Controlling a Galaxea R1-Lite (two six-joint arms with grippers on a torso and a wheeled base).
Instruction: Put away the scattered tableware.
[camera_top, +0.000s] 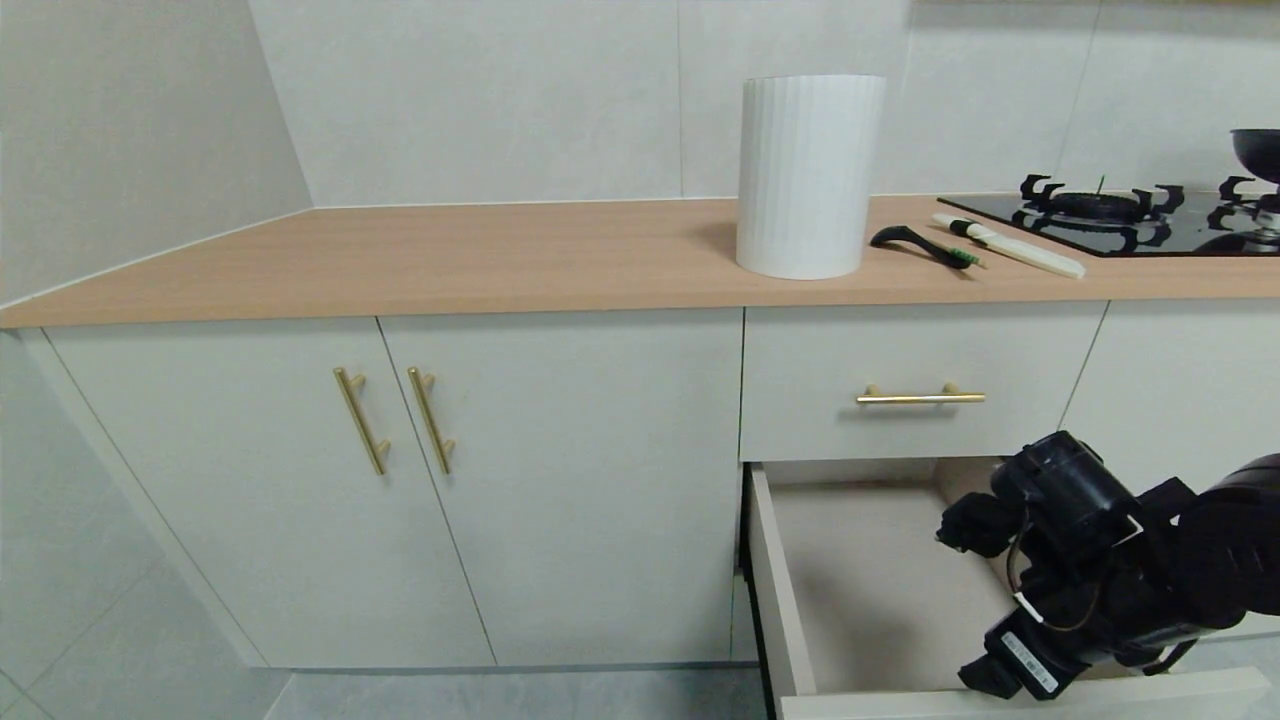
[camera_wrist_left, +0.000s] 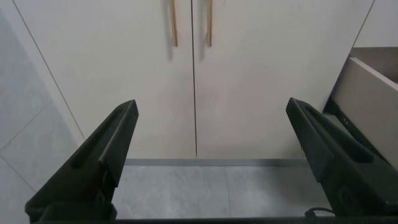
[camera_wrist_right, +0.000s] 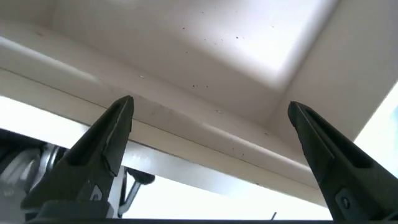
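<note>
Right gripper (camera_wrist_right: 208, 106) is hanging wide open, holding nothing, over the pulled-out drawer (camera_top: 870, 590) at five o'clock; left gripper (camera_wrist_left: 211, 109) is gaping equally wide, facing the cabinet doors (camera_wrist_left: 261, 81).

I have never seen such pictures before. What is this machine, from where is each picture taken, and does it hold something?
This is a two-armed robot in a kitchen. The wide picture comes from a camera on its head. It shows a wooden counter with a white ribbed container, a black-handled utensil and a long white utensil, next to a gas hob. Below the counter, one drawer stands open. The other two pictures come from cameras on the wrists; the dark prongs at the sides are each tool's fingers. The left tool faces the cupboard doors. The right tool looks into the drawer. Both tools are open and hold nothing.
</note>
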